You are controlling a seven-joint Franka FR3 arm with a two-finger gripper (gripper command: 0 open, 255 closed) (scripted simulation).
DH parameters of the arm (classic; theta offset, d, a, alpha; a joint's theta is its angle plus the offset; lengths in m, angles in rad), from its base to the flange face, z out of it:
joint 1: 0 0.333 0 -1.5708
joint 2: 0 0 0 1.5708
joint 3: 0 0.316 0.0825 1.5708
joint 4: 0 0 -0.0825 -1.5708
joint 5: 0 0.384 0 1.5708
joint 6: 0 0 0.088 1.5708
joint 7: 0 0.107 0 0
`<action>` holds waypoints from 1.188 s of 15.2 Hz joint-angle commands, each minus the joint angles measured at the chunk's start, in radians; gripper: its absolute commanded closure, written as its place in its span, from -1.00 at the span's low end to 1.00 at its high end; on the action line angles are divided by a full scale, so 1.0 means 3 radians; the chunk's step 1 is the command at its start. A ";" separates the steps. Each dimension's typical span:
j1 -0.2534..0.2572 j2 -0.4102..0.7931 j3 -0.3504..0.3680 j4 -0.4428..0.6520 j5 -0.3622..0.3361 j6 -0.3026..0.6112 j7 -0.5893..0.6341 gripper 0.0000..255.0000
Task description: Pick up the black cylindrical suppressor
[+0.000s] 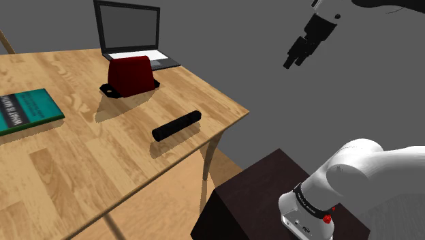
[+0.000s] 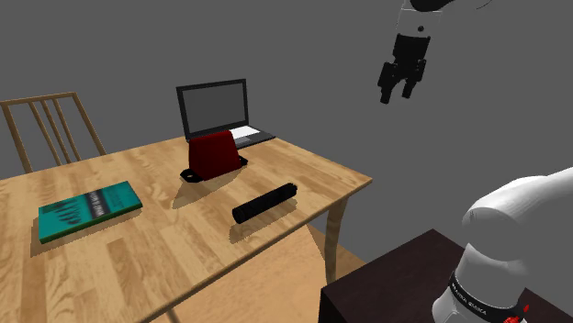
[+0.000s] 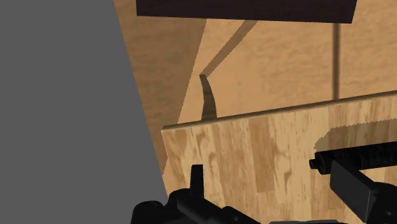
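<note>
The black cylindrical suppressor (image 1: 177,125) lies on its side on the wooden surface (image 1: 82,177), near the edge facing the stand (image 1: 262,198) and touching nothing else. The pincer (image 1: 294,61) hangs high in the air beyond that edge, well apart from the suppressor, its 2 fingers (image 3: 350,181) spread with nothing between them. Behind the suppressor sits a dark red object (image 1: 131,75) on a black base, then an open laptop (image 1: 129,34). A teal book (image 1: 27,109) carries white cover lettering that reads in part "WHAT IS MATH"; the black band (image 1: 310,200) on the arm's base carries white lettering too.
</note>
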 commanded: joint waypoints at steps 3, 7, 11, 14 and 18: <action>-0.0031 -0.0048 0.0149 -0.0180 0.0087 0.0107 0.0328 -1.00; -0.0077 -0.0063 0.0462 -0.0469 0.0284 0.0339 0.0982 -1.00; -0.0113 0.0039 0.0793 -0.0657 0.0494 0.0601 0.1634 -1.00; -0.0142 0.0196 0.1047 -0.0730 0.0640 0.0819 0.2124 -1.00; -0.0204 0.0508 0.1391 -0.0735 0.0794 0.1131 0.2779 -1.00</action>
